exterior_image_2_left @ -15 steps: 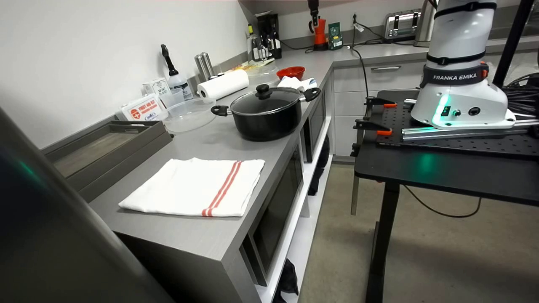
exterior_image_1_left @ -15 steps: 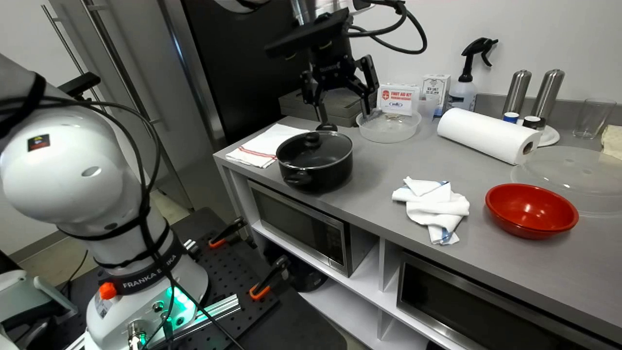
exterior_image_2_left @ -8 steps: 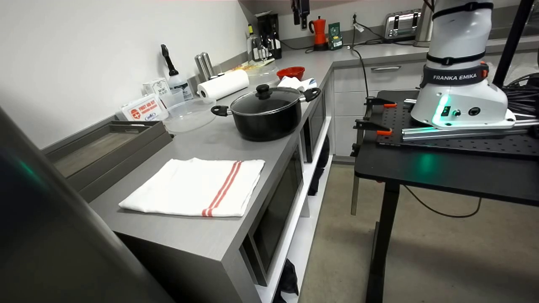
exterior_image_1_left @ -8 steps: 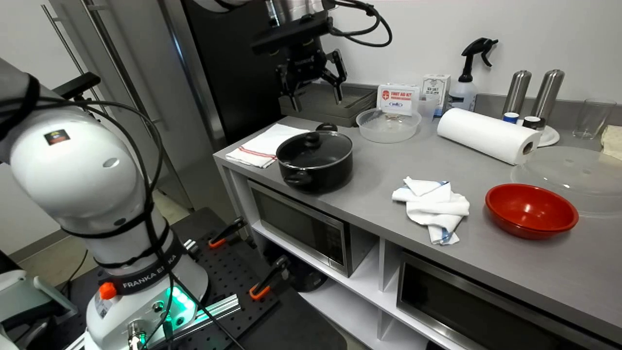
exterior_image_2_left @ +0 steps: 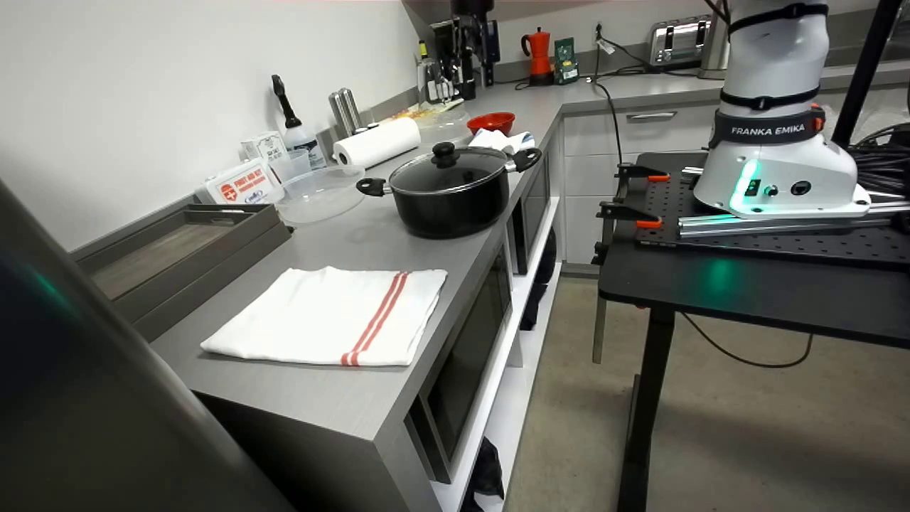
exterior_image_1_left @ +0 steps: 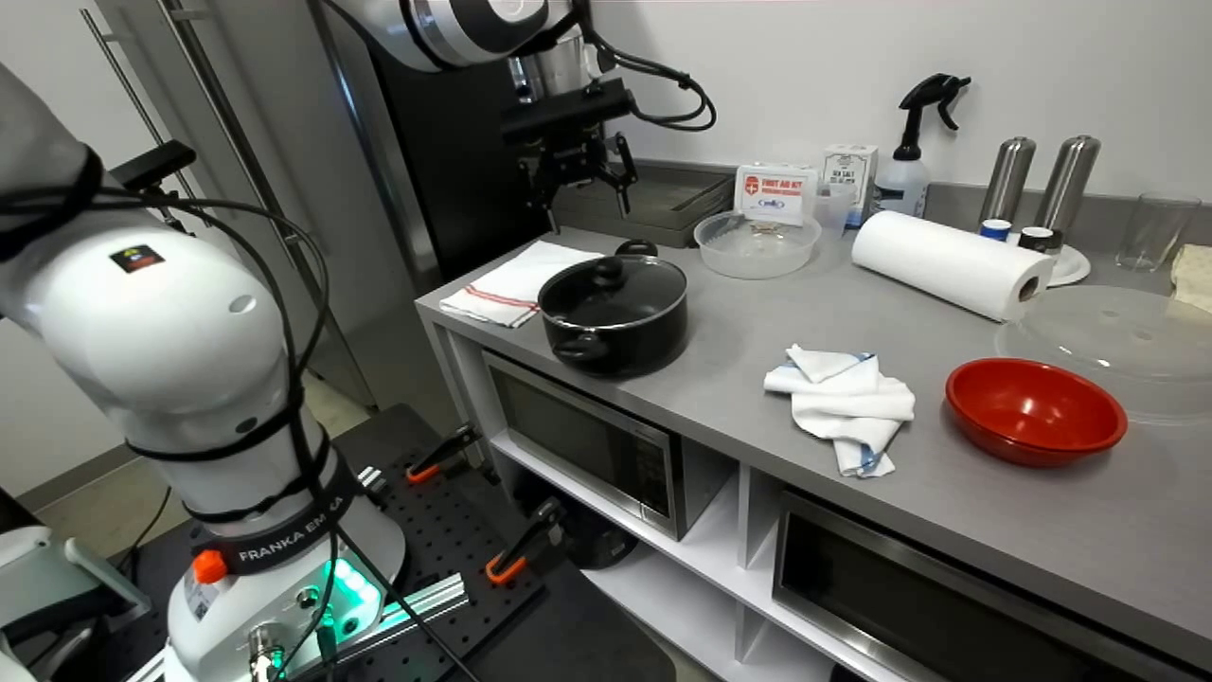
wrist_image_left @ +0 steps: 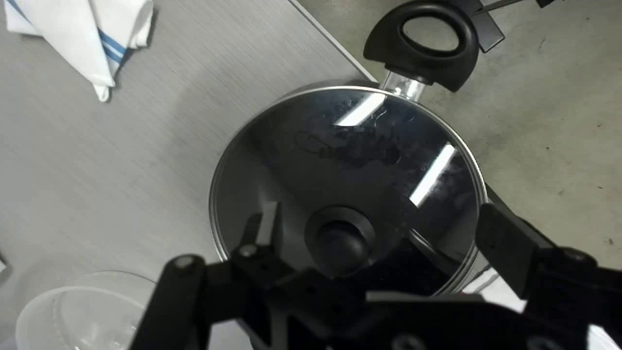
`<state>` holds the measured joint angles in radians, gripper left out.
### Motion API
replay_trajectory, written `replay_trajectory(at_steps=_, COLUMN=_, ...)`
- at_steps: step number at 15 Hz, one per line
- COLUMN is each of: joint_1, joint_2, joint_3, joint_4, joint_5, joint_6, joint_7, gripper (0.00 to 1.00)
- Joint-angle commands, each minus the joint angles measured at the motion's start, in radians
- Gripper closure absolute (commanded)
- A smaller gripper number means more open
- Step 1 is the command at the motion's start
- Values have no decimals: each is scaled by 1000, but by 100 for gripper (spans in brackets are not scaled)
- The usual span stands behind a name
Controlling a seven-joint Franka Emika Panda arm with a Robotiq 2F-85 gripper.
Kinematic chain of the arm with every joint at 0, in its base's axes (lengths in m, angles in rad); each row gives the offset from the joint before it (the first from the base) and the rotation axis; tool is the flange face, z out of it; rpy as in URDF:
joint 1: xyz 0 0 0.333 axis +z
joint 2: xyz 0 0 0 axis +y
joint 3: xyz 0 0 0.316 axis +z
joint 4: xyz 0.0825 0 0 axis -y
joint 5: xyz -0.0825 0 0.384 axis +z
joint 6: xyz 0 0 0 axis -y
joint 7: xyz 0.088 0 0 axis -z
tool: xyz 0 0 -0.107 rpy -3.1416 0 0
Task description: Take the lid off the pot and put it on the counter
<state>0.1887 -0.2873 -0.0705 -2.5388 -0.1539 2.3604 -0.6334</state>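
This looks like the approach. On the long, flat grey counter (exterior_image_1_left: 739, 332) stands the low, round black pot (exterior_image_2_left: 451, 212), covered by the round, transparent glass lid (wrist_image_left: 340, 180). Above, one black two-fingered gripper (exterior_image_1_left: 590, 220) is spread wide, holding nothing; next it likely must descend and close on the small dark knob (wrist_image_left: 342, 243). On this one counter: one pot, one white paper-towel roll (exterior_image_1_left: 947, 265), one glass lid with one knob.
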Motion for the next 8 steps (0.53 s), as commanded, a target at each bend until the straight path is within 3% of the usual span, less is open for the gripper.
replay_trajectory(at_steps=1, joint_1=6, joint_2=114, joint_3=24, joint_4=65, joint_5=54, joint_6=48, joint_7=-87, gripper=0)
replay_trajectory(at_steps=8, joint_1=-9, joint_2=269, joint_3=91, joint_4=142, joint_5=137, joint_6=99, joint_7=-200, gripper=0)
